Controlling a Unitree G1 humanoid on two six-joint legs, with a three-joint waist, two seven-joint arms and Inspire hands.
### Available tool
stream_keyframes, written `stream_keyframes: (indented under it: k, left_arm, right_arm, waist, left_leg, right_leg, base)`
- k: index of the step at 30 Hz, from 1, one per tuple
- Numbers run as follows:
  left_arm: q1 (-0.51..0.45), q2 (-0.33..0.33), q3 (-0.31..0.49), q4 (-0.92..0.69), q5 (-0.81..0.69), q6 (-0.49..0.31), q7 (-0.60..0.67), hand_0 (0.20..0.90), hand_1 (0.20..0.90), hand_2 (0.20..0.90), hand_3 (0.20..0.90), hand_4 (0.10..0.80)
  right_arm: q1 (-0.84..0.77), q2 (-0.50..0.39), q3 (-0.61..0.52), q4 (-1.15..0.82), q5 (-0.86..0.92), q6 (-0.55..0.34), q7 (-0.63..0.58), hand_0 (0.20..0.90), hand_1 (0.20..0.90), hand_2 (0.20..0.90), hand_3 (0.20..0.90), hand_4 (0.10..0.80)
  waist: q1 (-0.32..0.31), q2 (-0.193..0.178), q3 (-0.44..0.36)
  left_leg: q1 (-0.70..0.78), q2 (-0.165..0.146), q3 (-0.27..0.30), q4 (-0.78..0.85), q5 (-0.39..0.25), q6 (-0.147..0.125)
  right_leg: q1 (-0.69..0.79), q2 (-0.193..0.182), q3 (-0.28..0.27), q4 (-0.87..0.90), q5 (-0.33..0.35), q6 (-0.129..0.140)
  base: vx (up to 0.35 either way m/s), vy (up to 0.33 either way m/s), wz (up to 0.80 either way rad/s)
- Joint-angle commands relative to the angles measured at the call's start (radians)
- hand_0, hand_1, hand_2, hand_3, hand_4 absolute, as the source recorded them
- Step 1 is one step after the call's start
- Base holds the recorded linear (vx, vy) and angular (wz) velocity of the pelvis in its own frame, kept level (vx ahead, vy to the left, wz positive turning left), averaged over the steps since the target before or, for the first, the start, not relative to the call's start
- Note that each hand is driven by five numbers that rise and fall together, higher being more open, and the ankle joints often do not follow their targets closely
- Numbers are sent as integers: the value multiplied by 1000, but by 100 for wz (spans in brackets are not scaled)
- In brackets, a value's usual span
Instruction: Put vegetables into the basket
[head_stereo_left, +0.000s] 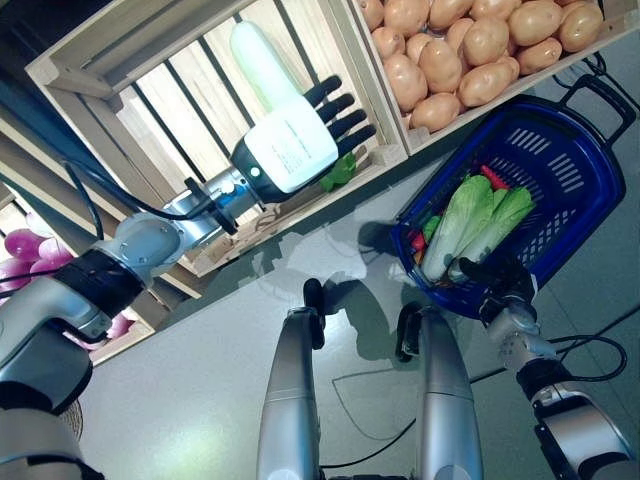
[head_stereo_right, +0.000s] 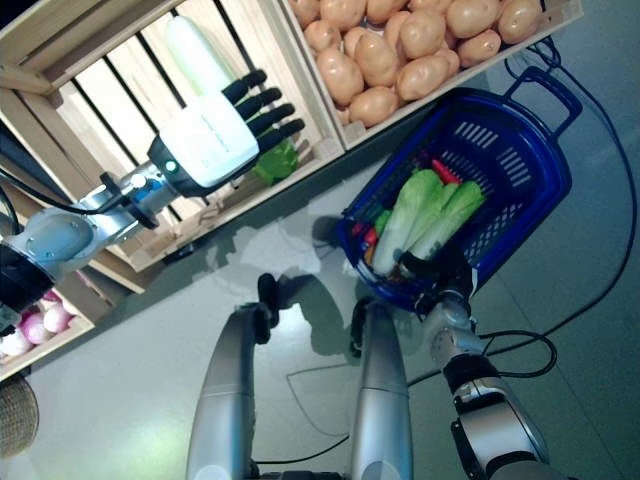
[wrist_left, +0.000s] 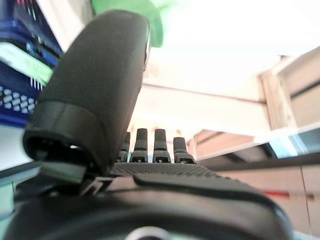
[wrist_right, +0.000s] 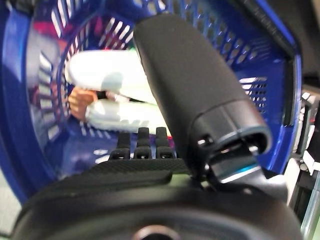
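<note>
**Left hand in the crate, basket at the right**

While the left hand (head_stereo_left: 292, 148) reaches into the slatted wooden crate (head_stereo_left: 80, 62) with its fingers straight and relaxed, a long pale vegetable (head_stereo_left: 262, 62) lies just past them; whether they touch it cannot be told. A green leafy piece (head_stereo_right: 276, 160) shows by the fingertips, partly hidden. The right hand (head_stereo_left: 497, 276) sits at the near rim of the blue basket (head_stereo_left: 585, 190), its fingers open over the edge. Inside lie pale-green cabbages (head_stereo_left: 470, 222) and red bits, mostly covered. Potatoes (head_stereo_left: 470, 45) fill the neighbouring crate, cut off at the top edge.
</note>
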Motion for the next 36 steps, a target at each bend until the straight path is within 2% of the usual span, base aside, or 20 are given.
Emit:
stream_keyframes:
  k: [1,5,12,18,21,23,29,36]
  left_arm:
    - [2,40,105,-9,-30,72,61,900,900,900,900,800]
    - [101,39,164,72,-40,130,148,900,900,900,900,800]
    - [183,28,239,119,38,151,264,900,900,900,900,800]
    - [165,-6,237,180,85,170,299,900,900,900,900,800]
    - [152,-21,240,203,44,201,355,900,900,900,900,800]
    - [144,-31,249,218,36,192,370,900,900,900,900,800]
    - [129,-37,257,218,77,171,363,900,900,900,900,800]
    - [102,-39,219,232,91,177,310,900,900,900,900,800]
  right_arm:
    - [17,-78,-17,-118,25,-78,-53,900,900,900,900,800]
    - [52,-102,-30,-160,28,-76,-60,900,900,900,900,800]
    - [64,-119,-39,-214,25,-60,-70,900,900,900,900,800]
    - [46,-130,-30,-240,27,-58,-64,900,900,900,900,800]
    - [48,-131,-29,-272,17,-59,-75,900,900,900,900,800]
    - [53,-130,-35,-284,11,-53,-74,900,900,900,900,800]
    - [84,-127,-51,-321,-4,-43,-78,900,900,900,900,800]
    - [80,-130,-44,-330,0,-36,-60,900,900,900,900,800]
  waist:
    - [-20,-17,-3]
    - [-23,-19,-3]
    - [-22,-22,-3]
    - [-32,-28,-3]
    - [-37,-33,-3]
    - [-41,-36,-3]
    - [-51,-42,-3]
    - [-61,-39,-3]
  left_leg:
    - [113,18,90,-2,-154,45]
    - [106,21,93,-5,-154,41]
    - [98,20,90,0,-155,33]
    - [86,23,88,5,-156,27]
    - [74,26,86,17,-159,25]
    - [65,27,83,27,-163,25]
    - [59,29,86,27,-163,26]
    - [40,37,89,39,-162,22]
  right_leg:
    - [35,23,32,-147,177,0]
    - [26,21,35,-149,175,1]
    - [22,19,37,-147,169,0]
    - [12,18,44,-141,166,1]
    - [-1,19,49,-129,163,2]
    - [-9,19,51,-121,161,3]
    - [-15,20,53,-124,165,6]
    - [-35,18,65,-114,168,9]
  base:
    - [-4,21,-4]
    - [-2,44,-5]
    - [5,20,-4]
    - [11,25,-3]
    - [16,29,-3]
    - [6,8,-2]
    - [6,8,-3]
    - [16,14,-6]
